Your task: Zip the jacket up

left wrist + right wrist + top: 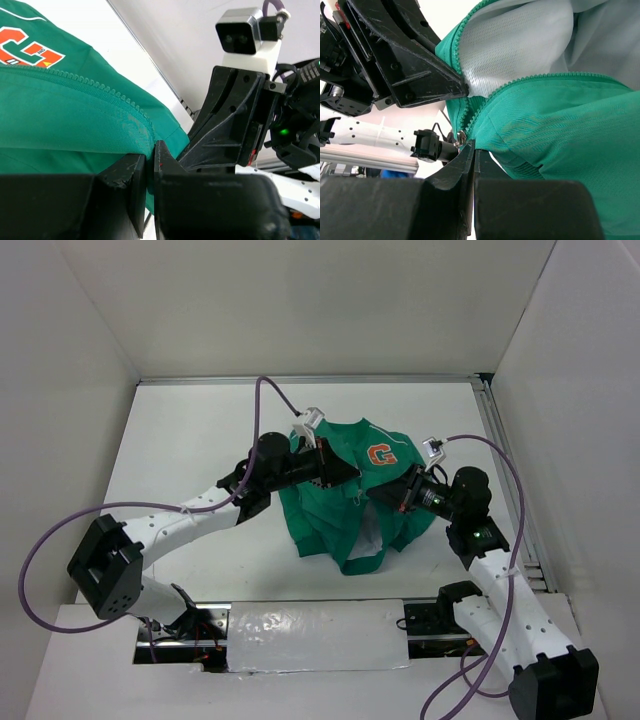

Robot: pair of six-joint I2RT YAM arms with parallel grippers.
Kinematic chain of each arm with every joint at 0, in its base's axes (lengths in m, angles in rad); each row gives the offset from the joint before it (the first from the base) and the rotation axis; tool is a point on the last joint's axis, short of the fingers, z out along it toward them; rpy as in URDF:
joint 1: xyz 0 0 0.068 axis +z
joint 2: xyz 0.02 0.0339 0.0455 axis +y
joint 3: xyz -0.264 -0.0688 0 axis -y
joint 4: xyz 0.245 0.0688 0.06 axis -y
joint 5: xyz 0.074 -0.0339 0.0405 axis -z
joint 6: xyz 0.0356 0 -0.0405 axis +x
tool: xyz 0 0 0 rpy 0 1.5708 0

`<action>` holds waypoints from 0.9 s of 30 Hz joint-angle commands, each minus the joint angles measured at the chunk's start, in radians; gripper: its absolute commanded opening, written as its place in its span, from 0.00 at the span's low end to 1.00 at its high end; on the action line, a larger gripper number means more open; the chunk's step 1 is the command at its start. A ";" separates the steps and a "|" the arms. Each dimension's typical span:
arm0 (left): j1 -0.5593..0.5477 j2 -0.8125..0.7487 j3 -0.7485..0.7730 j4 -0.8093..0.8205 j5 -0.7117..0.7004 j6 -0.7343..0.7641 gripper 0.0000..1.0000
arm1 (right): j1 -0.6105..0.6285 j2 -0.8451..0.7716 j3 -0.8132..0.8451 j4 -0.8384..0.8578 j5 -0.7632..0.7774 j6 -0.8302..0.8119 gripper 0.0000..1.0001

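Observation:
The green jacket hangs bunched between both grippers above the white table, its orange G patch facing up. My left gripper is shut on a fold of green fabric beside the zipper teeth. My right gripper is shut, with the silver zipper pull pinched at its tips. Above it the two zipper rows spread apart, showing pale lining. The left gripper's fingers hold the jacket edge just above the slider.
White walls close in the table on three sides. An aluminium rail runs along the right edge. A silver taped strip lies between the arm bases. Purple cables loop beside both arms.

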 commanded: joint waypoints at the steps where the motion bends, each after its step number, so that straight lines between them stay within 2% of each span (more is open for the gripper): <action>1: -0.009 -0.003 0.032 0.102 0.065 0.062 0.00 | 0.009 -0.015 0.046 0.018 -0.010 -0.018 0.00; 7: -0.013 0.026 0.081 0.039 0.095 0.073 0.00 | 0.009 -0.006 0.042 0.049 -0.005 -0.017 0.00; 8: -0.013 0.035 0.108 0.011 0.094 0.055 0.07 | 0.011 -0.007 0.045 0.052 -0.001 -0.014 0.00; 9: -0.010 0.040 0.119 -0.042 0.098 0.050 0.37 | 0.009 -0.007 0.045 0.055 -0.002 -0.017 0.00; 11: -0.009 0.042 0.127 -0.064 0.117 0.035 0.77 | 0.009 -0.007 0.045 0.053 -0.004 -0.018 0.00; 12: -0.007 0.040 0.121 -0.055 0.126 0.032 0.94 | 0.009 -0.004 0.043 0.056 -0.005 -0.012 0.00; 13: -0.001 0.040 0.113 -0.049 0.138 0.022 0.99 | 0.011 -0.006 0.040 0.058 -0.005 -0.009 0.00; 17: 0.055 0.028 0.061 -0.003 0.277 -0.051 0.99 | 0.012 -0.016 0.019 0.062 0.004 -0.005 0.00; 19: 0.071 0.023 0.039 0.020 0.301 -0.067 0.99 | 0.012 -0.022 0.013 0.065 0.013 0.000 0.00; 27: 0.108 -0.009 -0.056 0.112 0.419 -0.116 0.83 | 0.012 -0.012 0.002 0.090 0.041 0.025 0.00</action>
